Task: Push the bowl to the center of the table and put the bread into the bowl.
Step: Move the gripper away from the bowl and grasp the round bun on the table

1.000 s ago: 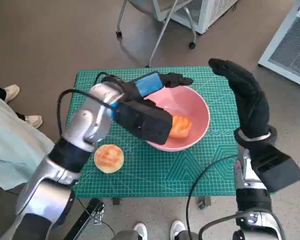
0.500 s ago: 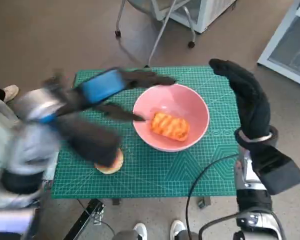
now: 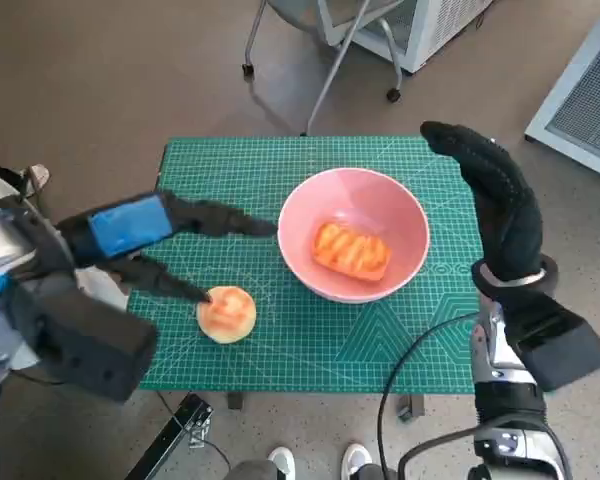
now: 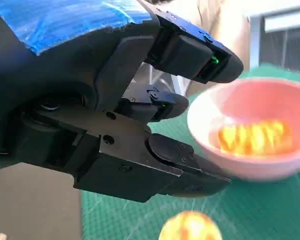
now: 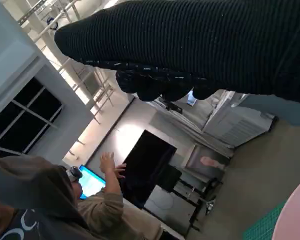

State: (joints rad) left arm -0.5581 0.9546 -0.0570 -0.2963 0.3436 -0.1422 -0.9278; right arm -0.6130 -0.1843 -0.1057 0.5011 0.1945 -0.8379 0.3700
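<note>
Bread lies inside pink bowl at frame centre; left hand at left empty, fingers spread; right hand at right empty, extended.

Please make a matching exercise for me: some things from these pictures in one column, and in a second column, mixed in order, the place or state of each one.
Things:
1. long bread
2. round bread
3. pink bowl
4. right hand

Places or states:
A. on the green mat, beside the fingers of the left hand
B. raised at the table's right edge, holding nothing
C. lying inside the bowl
D. standing on the mat, right of the round bread

Pairs: 1-C, 2-A, 3-D, 4-B
</note>
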